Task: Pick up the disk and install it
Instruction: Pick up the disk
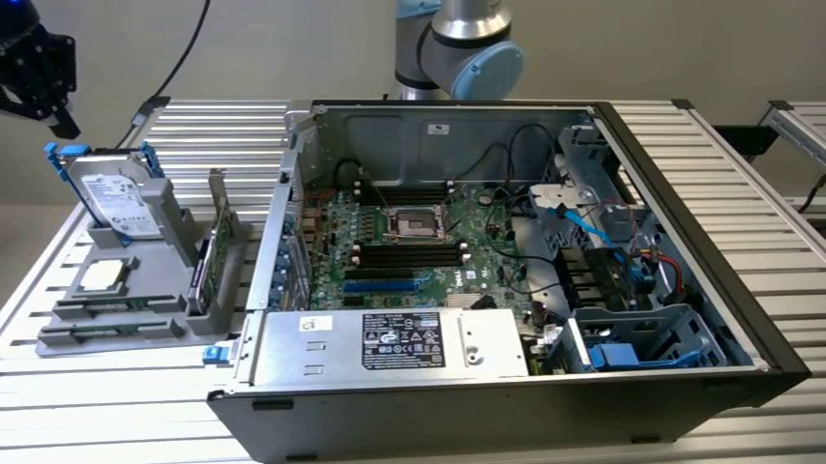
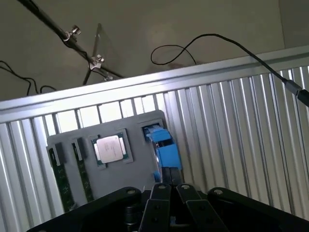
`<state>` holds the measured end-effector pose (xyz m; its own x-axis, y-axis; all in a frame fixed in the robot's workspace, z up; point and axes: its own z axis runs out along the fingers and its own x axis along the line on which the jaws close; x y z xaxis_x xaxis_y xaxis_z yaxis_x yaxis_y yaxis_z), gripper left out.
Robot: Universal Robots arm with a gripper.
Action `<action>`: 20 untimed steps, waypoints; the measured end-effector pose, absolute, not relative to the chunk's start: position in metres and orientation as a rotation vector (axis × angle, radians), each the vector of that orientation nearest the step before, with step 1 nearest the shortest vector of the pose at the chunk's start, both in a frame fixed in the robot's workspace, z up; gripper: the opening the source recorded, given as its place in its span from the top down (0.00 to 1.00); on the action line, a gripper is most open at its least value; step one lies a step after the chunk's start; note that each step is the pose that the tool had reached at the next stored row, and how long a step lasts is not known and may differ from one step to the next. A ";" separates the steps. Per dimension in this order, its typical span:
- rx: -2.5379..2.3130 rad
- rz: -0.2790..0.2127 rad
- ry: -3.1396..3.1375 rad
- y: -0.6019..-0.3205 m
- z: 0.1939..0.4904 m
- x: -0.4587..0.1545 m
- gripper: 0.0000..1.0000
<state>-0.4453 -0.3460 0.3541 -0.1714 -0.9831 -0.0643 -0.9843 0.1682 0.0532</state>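
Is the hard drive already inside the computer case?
No, the hard drive stands upright in the grey holder beside the computer case.

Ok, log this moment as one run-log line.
disk: upright in grey holder, not gripped | gripper: shut, empty, above the disk, apart | computer case: open
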 end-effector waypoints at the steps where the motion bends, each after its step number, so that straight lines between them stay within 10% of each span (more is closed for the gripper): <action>1: -2.034 0.128 2.372 -0.346 0.354 -0.445 0.89; 20: -2.337 0.124 2.084 -0.346 0.353 -0.445 0.88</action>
